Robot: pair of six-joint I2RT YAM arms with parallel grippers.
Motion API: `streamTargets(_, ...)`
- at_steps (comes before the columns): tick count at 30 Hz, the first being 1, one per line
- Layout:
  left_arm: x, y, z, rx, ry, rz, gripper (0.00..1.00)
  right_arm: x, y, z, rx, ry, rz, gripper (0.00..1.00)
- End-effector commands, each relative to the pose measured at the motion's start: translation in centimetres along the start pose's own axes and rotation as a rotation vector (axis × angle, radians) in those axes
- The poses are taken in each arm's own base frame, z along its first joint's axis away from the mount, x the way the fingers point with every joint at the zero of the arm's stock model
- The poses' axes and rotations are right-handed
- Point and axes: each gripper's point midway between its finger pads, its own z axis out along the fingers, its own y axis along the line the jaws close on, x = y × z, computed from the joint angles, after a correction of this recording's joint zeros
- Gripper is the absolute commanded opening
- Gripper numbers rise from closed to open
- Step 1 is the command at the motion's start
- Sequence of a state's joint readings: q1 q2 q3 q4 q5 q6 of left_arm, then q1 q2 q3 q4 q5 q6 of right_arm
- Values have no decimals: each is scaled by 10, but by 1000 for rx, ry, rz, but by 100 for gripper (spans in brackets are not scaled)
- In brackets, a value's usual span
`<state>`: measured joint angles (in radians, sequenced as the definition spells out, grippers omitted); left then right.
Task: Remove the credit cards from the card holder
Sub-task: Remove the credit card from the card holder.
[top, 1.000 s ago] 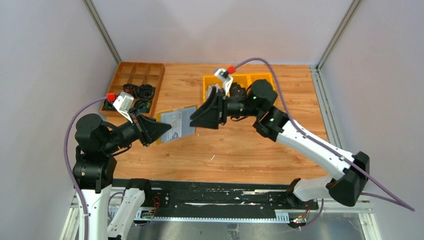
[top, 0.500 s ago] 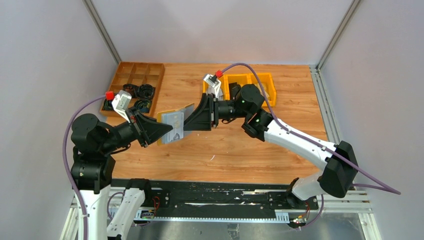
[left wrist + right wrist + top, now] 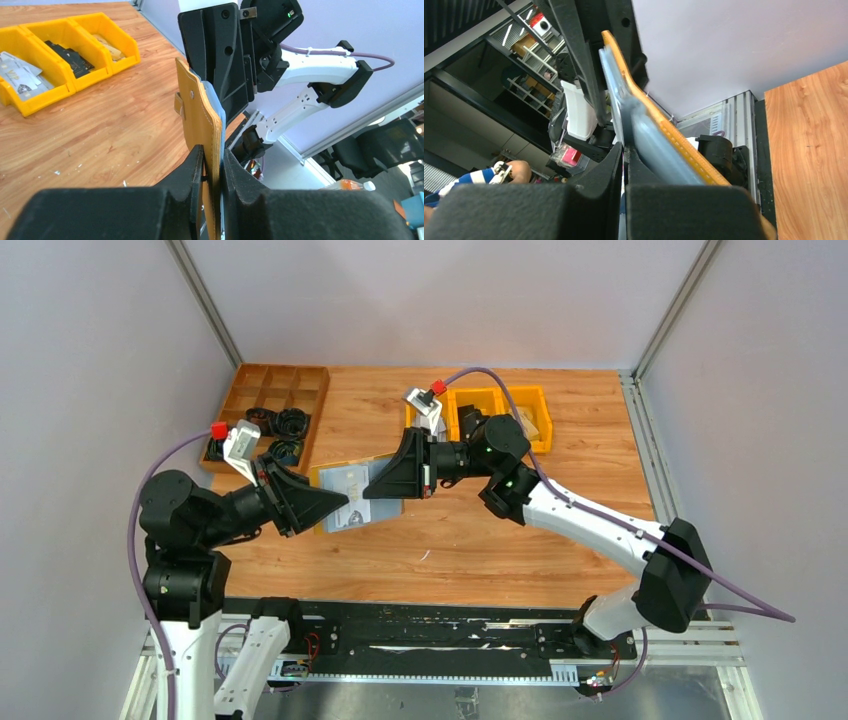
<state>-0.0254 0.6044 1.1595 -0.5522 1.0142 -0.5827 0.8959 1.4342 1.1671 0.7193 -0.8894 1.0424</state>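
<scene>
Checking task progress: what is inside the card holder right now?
The card holder, held by the left gripper and right gripper, shows grey-blue sleeves with a pale printed patch, probably a card. Sleeves and grippers hide how many cards are inside.

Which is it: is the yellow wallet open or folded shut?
Open. From above, the wallet is spread with its grey-blue inside facing up, held between the left hand and right hand.

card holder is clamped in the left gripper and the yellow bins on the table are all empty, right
No. The left gripper does clamp the card holder, but the yellow bins are not empty: the left wrist view shows whitish cards, black pieces and tan pieces in them.
</scene>
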Motion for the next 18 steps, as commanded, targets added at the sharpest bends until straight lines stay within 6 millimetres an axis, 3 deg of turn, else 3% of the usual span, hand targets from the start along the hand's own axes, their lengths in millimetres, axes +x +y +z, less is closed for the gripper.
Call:
streamTargets(1, 14, 0, 2, 49, 49, -103, 40, -3, 20, 5, -79, -26, -23, 0)
streamTargets(3, 20, -5, 3, 98, 72, -156, 51, -4, 19, 4, -74, -35, -16, 0)
streamTargets(6, 26, -12, 2, 168, 103, -220, 53, -5, 20, 3, -77, -45, -19, 0)
streamTargets(9, 24, -17, 1, 190, 103, -212, 47, -3, 17, 3, -69, -43, -6, 0)
streamTargets(14, 13, -27, 0, 212, 90, -191, 28, 3, 11, 0, -38, -30, -1, 0)
streamTargets(16, 11, -29, 0, 216, 92, -188, 26, 5, 8, -2, -19, -27, 0, 0)
streamTargets(18, 11, -30, -1, 216, 95, -184, 23, 5, 7, -3, -14, -31, 14, 13)
